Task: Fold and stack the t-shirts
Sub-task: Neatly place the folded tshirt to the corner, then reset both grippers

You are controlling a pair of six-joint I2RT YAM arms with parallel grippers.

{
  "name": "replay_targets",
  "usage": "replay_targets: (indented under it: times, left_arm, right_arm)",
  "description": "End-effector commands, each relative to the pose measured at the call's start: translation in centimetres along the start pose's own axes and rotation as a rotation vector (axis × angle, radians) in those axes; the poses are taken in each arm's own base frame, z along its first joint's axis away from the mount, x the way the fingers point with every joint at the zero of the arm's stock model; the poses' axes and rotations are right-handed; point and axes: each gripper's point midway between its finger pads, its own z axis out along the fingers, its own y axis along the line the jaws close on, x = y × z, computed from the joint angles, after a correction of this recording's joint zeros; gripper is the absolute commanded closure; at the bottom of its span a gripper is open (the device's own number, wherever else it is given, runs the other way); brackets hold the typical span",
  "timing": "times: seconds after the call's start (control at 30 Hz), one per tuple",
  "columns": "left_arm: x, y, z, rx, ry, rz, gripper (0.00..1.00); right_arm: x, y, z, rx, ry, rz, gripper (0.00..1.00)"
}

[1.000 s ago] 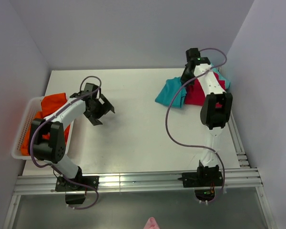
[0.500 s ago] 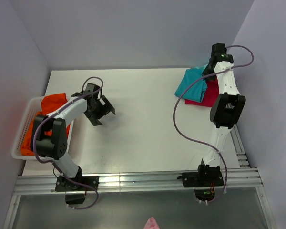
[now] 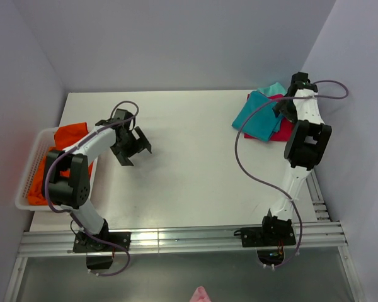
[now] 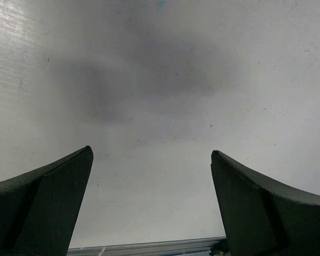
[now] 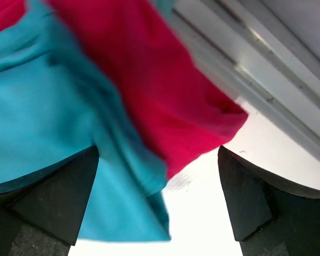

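Hovering open, R gripper (image 5: pixel 157 160) over teal tee (image 5: pixel 42 106), red tee (image 5: pixel 165 90) touching.

red t-shirt (image 3: pixel 278 131): mostly under teal t-shirt (image 3: pixel 257 119) | orange t-shirt (image 3: pixel 68 135): partly behind left arm (image 3: pixel 89 146)

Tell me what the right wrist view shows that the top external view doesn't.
Only right wrist: the right gripper with its jaws open right over the cloth, and the creases where the red t-shirt meets the teal t-shirt. Only top external: the left gripper open over the bare table, and the orange t-shirt in the white basket at the left edge. Both: the teal and red shirts piled together.
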Motion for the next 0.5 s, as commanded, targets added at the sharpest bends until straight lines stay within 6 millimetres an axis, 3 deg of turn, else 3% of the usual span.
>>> replay_targets:
  times: [0.0,0.03,0.07,0.1,0.13,0.17,0.2,0.27,0.47]
  left_arm:
    - [-1.2,-0.8,-2.0,0.029,-0.059,0.038,0.01]
    - [-1.2,-0.9,-2.2,0.031,-0.061,0.037,0.01]
    - [-1.4,-1.1,-2.3,0.036,-0.067,0.036,0.01]
    - [-1.7,-1.5,-2.7,0.047,-0.078,0.034,0.01]
    - [-1.9,-1.6,-3.0,0.048,-0.085,0.035,0.00]
    - [-2.2,-1.8,-3.2,0.052,-0.099,0.035,0.01]
    - [-2.6,-2.0,-3.8,0.058,-0.121,0.036,0.01]
    - [-3.0,-2.4,-4.3,0.074,-0.142,0.040,0.01]
    - [-4.2,-2.9,-6.3,0.085,-0.206,0.050,0.00]
  right_arm:
    - [-1.3,-1.3,-1.0,0.001,-0.053,0.064,0.00]
    - [-1.0,-1.5,-1.5,-0.010,-0.057,0.062,0.00]
    - [0.5,-2.2,-1.2,0.001,-0.031,0.048,0.00]
    - [-0.1,-2.0,-3.3,-0.048,-0.072,0.057,0.00]
    - [0.2,-2.1,-4.2,-0.068,-0.081,0.055,0.00]
    - [2.0,-2.9,-4.0,-0.059,-0.057,0.042,0.00]
    - [1.4,-2.9,-6.6,-0.102,-0.110,0.053,0.00]
    - [2.8,-3.2,-9.4,-0.151,-0.145,0.044,0.00]
    - [6.5,-2.1,-15.7,-0.242,-0.213,-0.041,0.00]
